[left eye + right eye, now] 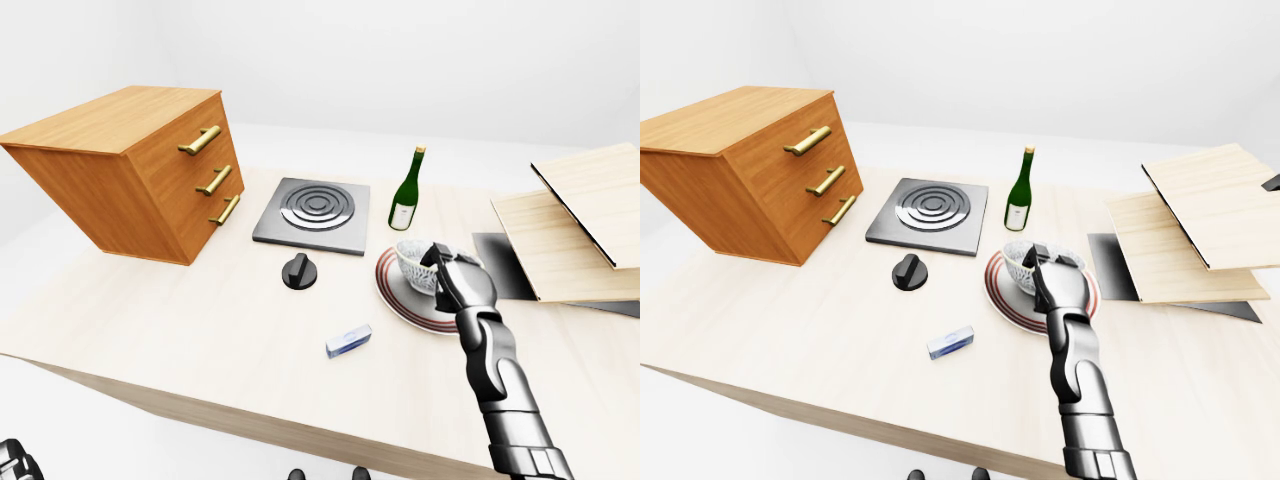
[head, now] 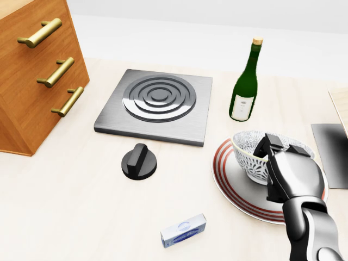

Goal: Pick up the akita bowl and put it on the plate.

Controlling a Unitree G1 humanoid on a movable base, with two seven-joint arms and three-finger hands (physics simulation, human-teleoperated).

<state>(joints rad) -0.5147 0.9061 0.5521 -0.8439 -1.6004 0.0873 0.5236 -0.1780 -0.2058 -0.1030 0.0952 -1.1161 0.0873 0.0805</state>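
Observation:
The akita bowl point(image 2: 249, 155), white with a dark fine pattern, stands upright over the middle of the red-ringed white plate point(image 2: 231, 182). Its base looks level with the plate's surface. My right hand point(image 2: 274, 149) comes up from the bottom right of the head view. Its fingers point(image 2: 270, 142) are shut over the bowl's right rim and hide that side. A dark bit of my left hand point(image 1: 10, 462) shows at the bottom left corner of the left-eye view, and its fingers cannot be read.
A green wine bottle point(image 2: 244, 87) stands just above the plate, and a square burner plate point(image 2: 155, 103) lies to its left. A black knob point(image 2: 139, 161) and a small blue-white box point(image 2: 183, 230) lie left of the plate. A wooden drawer cabinet point(image 2: 32, 70) stands far left, boards point(image 1: 580, 220) far right.

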